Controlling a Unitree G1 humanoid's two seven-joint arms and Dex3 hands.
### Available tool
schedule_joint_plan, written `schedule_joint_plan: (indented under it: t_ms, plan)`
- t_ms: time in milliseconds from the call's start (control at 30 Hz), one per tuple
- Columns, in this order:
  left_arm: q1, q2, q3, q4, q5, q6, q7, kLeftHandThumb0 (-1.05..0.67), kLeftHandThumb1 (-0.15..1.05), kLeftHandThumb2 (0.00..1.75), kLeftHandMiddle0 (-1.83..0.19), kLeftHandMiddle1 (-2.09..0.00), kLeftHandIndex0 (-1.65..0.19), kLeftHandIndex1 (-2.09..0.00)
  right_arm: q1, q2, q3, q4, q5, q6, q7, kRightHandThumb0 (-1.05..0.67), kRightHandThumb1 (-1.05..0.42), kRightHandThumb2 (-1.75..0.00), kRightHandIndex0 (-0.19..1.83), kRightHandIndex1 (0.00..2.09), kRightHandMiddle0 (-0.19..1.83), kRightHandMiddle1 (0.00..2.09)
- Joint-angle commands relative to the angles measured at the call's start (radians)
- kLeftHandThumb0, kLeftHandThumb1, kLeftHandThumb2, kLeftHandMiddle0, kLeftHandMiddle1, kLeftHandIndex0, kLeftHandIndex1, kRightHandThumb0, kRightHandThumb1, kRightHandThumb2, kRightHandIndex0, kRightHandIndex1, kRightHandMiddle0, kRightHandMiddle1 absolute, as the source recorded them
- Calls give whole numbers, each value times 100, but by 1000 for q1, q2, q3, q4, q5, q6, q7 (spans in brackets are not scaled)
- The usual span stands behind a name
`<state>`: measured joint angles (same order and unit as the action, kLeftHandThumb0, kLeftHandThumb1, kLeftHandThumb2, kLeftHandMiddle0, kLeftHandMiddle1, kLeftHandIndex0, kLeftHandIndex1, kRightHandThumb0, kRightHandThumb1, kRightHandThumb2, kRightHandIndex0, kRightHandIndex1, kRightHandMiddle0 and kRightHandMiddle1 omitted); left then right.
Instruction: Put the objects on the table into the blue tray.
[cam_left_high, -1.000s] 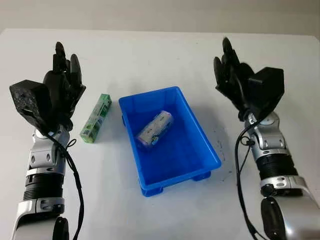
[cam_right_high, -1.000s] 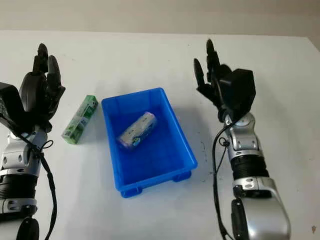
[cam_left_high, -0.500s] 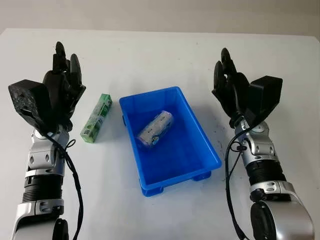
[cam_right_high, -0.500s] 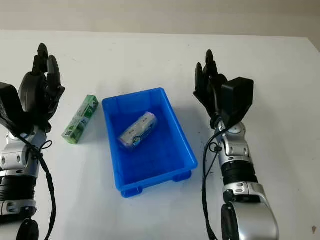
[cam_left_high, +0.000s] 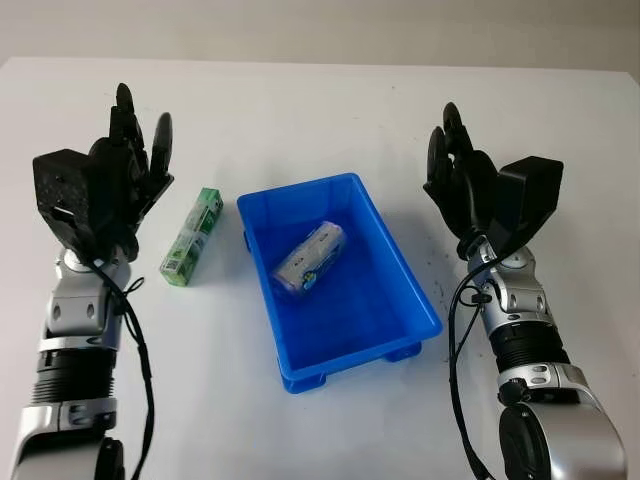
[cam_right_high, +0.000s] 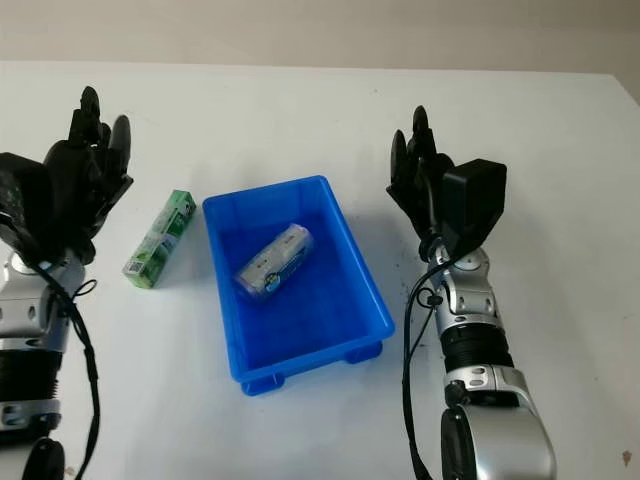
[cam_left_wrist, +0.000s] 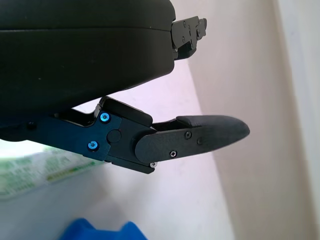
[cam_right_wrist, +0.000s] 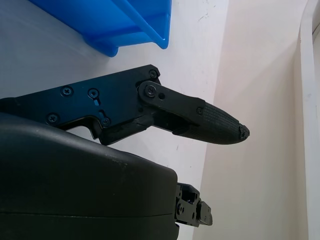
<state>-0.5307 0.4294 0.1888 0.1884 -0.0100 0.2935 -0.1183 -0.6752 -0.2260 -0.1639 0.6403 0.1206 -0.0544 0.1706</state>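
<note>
A blue tray stands in the middle of the white table. Inside it lies a white wrapped pack with printed labels. A long green box lies flat on the table just left of the tray. My left hand is raised left of the green box, open and holding nothing; the box's pale green side and a tray corner appear under it in the left wrist view. My right hand is raised right of the tray, open and holding nothing. The tray's edge is in the right wrist view.
The white table stretches back to a pale wall. Bare surface lies behind the tray, in front of it and beyond both arms.
The right hand has lowered a little beside the tray. The left hand has stayed in place. The box and the pack have not moved.
</note>
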Motion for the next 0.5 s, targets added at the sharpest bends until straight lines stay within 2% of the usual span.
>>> schedule_joint_plan:
  t_ms: [0,100,233,367,467]
  plan:
    - [-18,61,-40,-36,61,46,-10,-79,105,46,19,-1,19,-1,-14,-6,-4,12,4,-17,8,-67,-105,-74,-19,0,-19,0]
    - [-51,144,-119,-80,171,179,-56,-77,105,43,19,-3,18,-2,-19,-6,-5,23,4,-28,16,-68,-105,-73,-19,0,-19,0]
    - [-100,216,-186,-106,247,333,-147,-74,105,39,16,-6,15,-5,-24,-6,-4,35,3,-41,23,-67,-105,-74,-19,0,-19,0]
    - [-129,248,-235,-118,299,428,-199,-76,105,38,-2,-11,0,-12,-30,-5,4,44,-6,-39,21,-70,-105,-74,-19,0,-19,0]
    - [-131,249,-260,-134,327,470,-215,-76,105,38,-4,-10,3,-8,-35,0,6,53,-3,-43,31,-69,-105,-75,-19,0,-19,0]
